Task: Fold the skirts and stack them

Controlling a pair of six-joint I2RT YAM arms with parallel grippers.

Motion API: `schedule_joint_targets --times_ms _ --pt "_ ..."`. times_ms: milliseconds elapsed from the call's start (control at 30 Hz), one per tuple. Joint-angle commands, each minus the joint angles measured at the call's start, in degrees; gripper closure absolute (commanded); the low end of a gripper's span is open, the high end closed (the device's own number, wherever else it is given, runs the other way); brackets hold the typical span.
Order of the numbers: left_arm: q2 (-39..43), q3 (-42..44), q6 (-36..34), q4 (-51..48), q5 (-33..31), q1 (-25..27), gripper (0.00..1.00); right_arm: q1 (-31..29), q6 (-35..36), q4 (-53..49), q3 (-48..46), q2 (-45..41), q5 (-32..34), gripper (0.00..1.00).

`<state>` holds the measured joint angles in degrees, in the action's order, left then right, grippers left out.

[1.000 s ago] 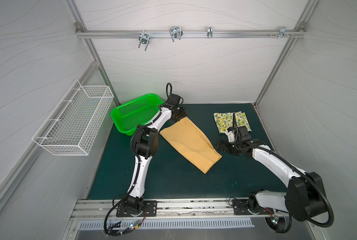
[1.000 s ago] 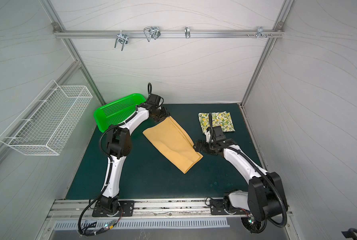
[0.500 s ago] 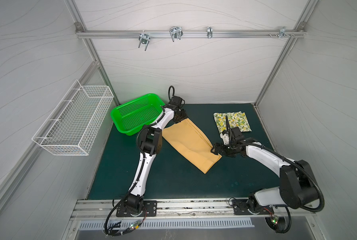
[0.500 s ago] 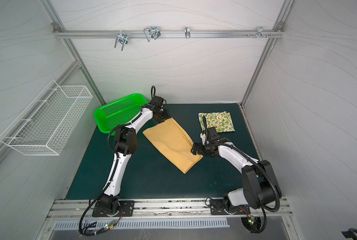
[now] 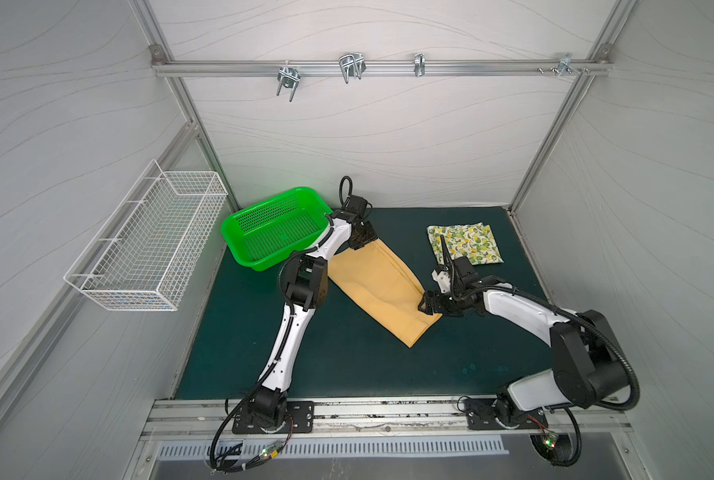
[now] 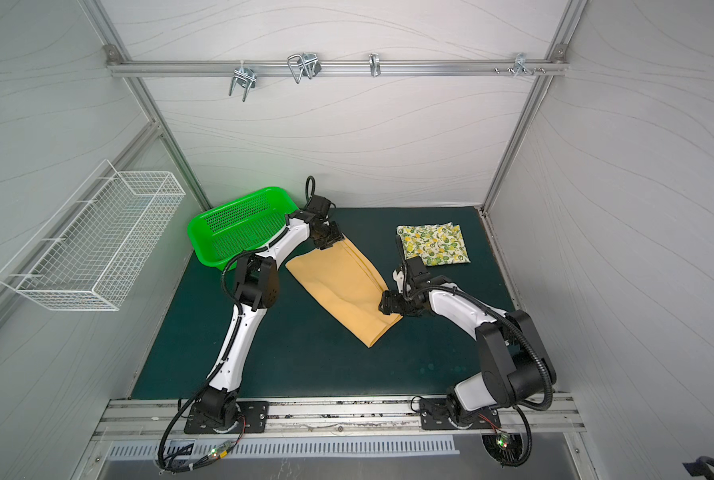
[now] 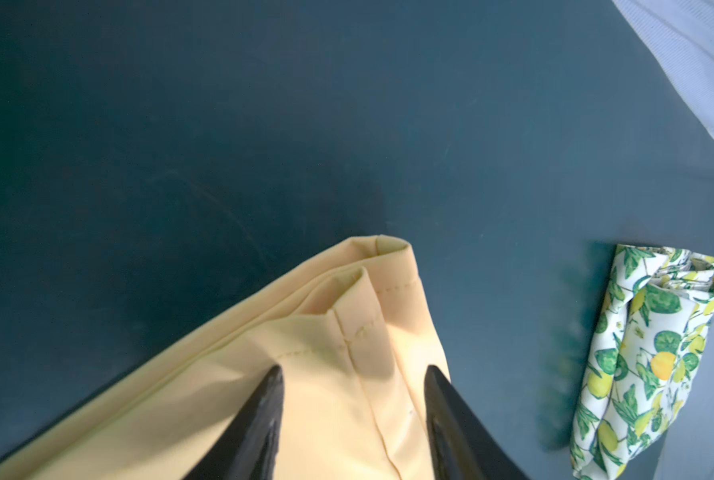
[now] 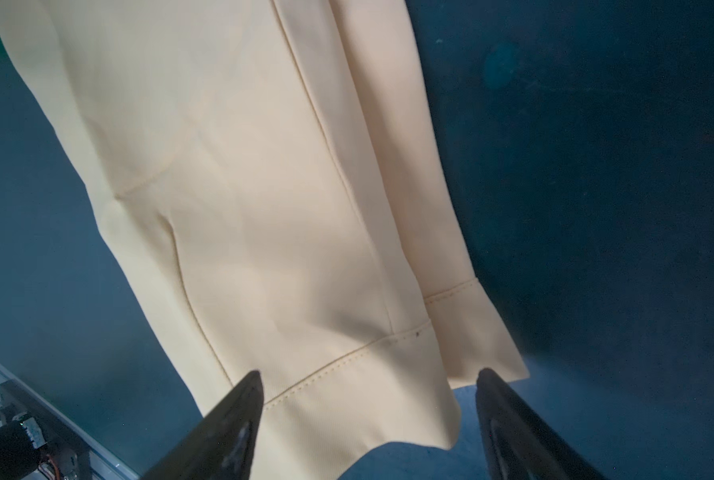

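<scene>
We see a green plastic basket [image 5: 272, 232] [image 6: 235, 232] sitting at the far left corner of the dark green bench [image 5: 347, 365]. A white wire basket [image 5: 152, 245] [image 6: 93, 245] hangs on the left wall. A metal rail [image 5: 492, 68] crosses the back wall, carrying several metal hooks [image 5: 350, 66].

On mat [image 5: 347, 365]: plastic basket [image 5: 278, 235] back left; spread skirt [image 5: 382, 286] centre, lying diagonally from just beside basket toward front right; folded skirt [image 5: 467, 245] back right, apart. Wire rack [image 5: 147, 245] on left wall.
</scene>
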<state>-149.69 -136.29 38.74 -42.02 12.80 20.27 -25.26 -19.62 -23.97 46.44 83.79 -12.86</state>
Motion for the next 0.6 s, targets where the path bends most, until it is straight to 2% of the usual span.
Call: schedule_joint_targets --times_ms 0,133,200,333,400,467,500,567 --pt "-2.6 -2.6 0.6 0.6 0.2 0.3 0.54 -0.6 0.6 0.3 0.1 0.8 -0.1 0.24" --pt "-3.1 -2.7 0.9 0.9 0.2 0.3 0.64 -0.8 0.7 0.4 -0.2 1.2 0.0 0.25" --pt "-3.3 -2.7 1.0 0.9 0.1 0.3 0.66 -0.8 0.8 0.5 -0.1 1.3 0.0 0.25" --pt "-3.6 -2.4 1.1 1.0 -0.2 0.3 0.76 -1.0 0.7 0.8 -0.4 1.2 -0.1 0.25" --pt "-3.6 -2.3 1.1 1.0 -0.5 0.4 0.85 -1.1 0.7 0.9 -0.5 1.1 -0.1 0.25" --pt "-3.6 -2.3 1.1 1.1 -0.7 0.3 0.86 -1.1 0.6 1.0 -0.7 1.2 -0.1 0.25" --pt "-3.5 -2.3 1.1 1.1 -0.7 0.3 0.92 -1.2 0.6 1.1 -0.9 1.2 -0.1 0.25" --pt "-3.2 -2.2 1.2 1.1 -1.0 0.3 0.95 -1.3 0.7 1.2 -0.9 1.2 0.1 0.26"
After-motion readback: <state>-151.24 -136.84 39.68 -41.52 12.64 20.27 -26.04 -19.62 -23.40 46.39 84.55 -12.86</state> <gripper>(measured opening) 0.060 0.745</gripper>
